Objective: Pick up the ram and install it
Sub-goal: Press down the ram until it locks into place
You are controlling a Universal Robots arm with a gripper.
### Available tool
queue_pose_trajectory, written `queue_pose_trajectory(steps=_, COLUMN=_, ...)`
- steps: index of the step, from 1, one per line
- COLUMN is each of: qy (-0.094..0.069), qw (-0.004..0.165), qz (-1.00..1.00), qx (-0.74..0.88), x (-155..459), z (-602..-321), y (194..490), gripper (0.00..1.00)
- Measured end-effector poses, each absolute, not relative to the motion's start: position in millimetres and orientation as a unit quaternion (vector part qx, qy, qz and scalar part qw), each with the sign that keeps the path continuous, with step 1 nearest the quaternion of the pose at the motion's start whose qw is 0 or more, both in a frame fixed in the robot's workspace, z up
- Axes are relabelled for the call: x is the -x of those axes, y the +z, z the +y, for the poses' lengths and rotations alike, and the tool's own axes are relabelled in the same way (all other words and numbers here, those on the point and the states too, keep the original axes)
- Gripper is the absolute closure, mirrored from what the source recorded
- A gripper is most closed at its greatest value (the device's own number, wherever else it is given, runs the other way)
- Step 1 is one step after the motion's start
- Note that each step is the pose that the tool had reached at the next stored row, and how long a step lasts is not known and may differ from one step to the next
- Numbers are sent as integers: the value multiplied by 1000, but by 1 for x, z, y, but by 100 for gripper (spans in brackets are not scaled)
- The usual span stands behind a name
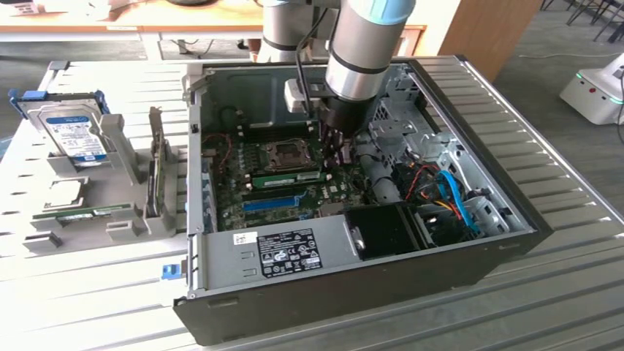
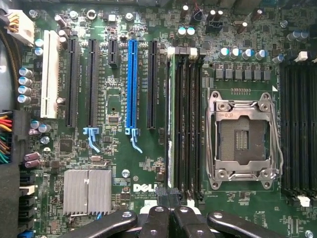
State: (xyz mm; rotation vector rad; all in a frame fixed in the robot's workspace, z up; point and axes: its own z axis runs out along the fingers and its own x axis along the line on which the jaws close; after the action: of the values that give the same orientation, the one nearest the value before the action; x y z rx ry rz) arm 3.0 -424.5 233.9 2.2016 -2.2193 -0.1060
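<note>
Hanging over the motherboard [image 2: 124, 163] inside the open computer case [image 1: 507, 241], your end effector [image 2: 172, 220] has its two fingers pressed together with nothing between them. The ram [image 2: 170, 124] stands in the slot row just beside the processor socket [image 2: 241, 139], in line with the fingertips. A matching green stick [image 1: 93, 213] lies in a holder on the desk [image 1: 88, 292], well apart.
</note>
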Motion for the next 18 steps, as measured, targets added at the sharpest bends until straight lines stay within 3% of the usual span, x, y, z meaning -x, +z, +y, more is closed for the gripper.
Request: queue_pose_trajectory(steps=18, qy=-34, qw=7, qz=-709, qx=-704, x=-3, z=-419, y=231, gripper=89)
